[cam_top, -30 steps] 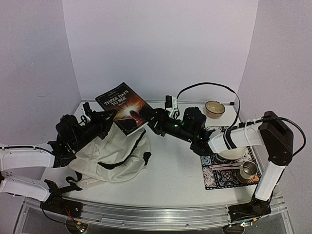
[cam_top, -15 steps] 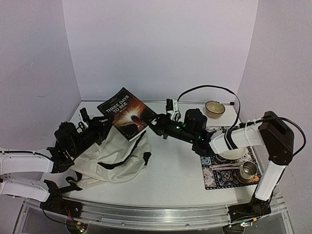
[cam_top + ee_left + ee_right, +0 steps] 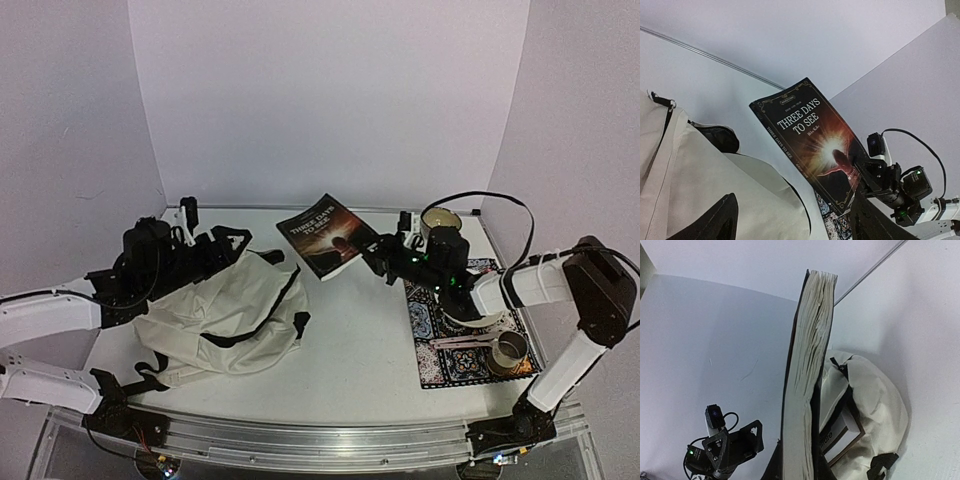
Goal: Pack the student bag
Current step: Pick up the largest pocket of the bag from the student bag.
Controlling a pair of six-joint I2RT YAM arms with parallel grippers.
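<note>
**Bag [image 3: 225, 315] under spread left fingers, book in the right grip**

We see the cream bag slumped on the table [image 3: 360, 350], left of centre, with its black straps trailing toward the near edge. The left gripper [image 3: 225, 243] hangs over the bag's far edge. Its fingers [image 3: 720, 220] are wide apart with nothing between them, and we cannot tell whether they touch the cloth. The right gripper [image 3: 372, 250] is clamped on the lower corner of a dark book [image 3: 325, 235], held tilted to the right of the bag and apart from it. In the right wrist view those fingers are cut off at the bottom edge. A pale flat thing [image 3: 840, 437] with a brown border shows in the bag's opening, but we cannot make out what it is. The left arm's black wrist covers the bag's far left corner.
</note>
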